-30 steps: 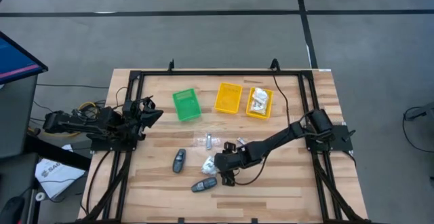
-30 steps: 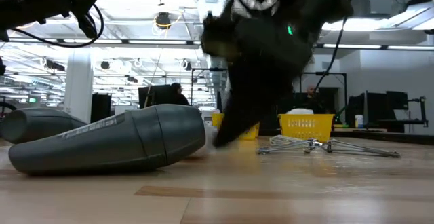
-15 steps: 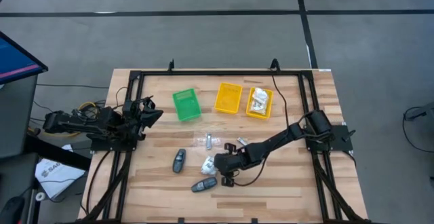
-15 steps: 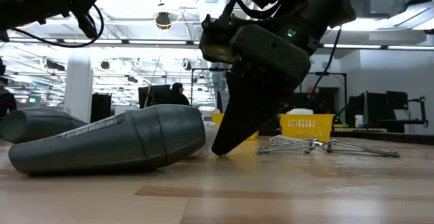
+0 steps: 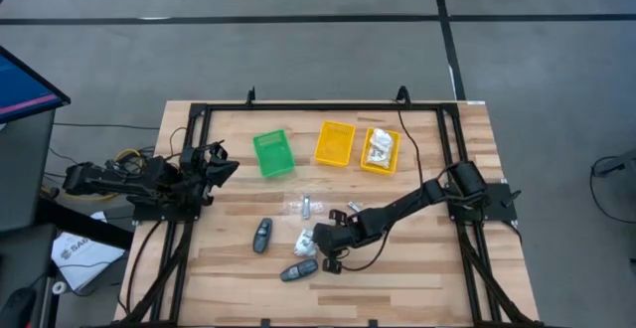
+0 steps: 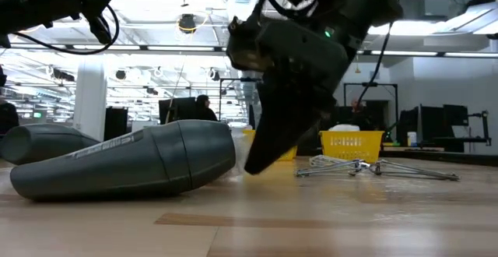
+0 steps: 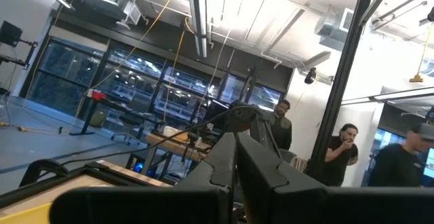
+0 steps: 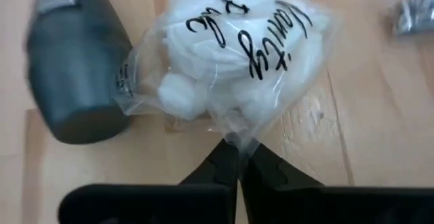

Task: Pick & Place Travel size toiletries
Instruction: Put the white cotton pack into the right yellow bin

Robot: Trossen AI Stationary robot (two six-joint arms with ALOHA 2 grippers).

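Observation:
A crinkly clear packet of white items (image 8: 237, 54) with black writing lies on the wooden table (image 5: 417, 268), next to a dark grey oval gadget (image 8: 74, 68). My right gripper (image 8: 237, 157) is shut on the packet's edge. In the high view the packet (image 5: 305, 239) is mid-table, with my right gripper (image 5: 318, 239) just to its right. A second grey gadget (image 5: 261, 236) lies to the left. Thin silver pieces (image 5: 306, 207) lie farther back. My left gripper (image 7: 235, 166) is shut on nothing, raised at the table's left side (image 5: 224, 164). My right gripper pinches the packet's crimped edge (image 8: 234, 139), the side facing the table's right, between its two fingertips. The fingers slant down from the table's right. The packet lies flat on the table ahead of the fingers.
A green bin (image 5: 273, 154) and two yellow bins (image 5: 334, 142) stand at the back; the right-hand one (image 5: 380, 150) holds white packets. More silver pieces (image 6: 373, 166) lie right of my right gripper. Black frame rails run along both table sides. People stand in the room beyond.
My right gripper has shut its fingers on the packet's edge while staying low over the same spot beside the near grey gadget. The packet has stayed on the table.

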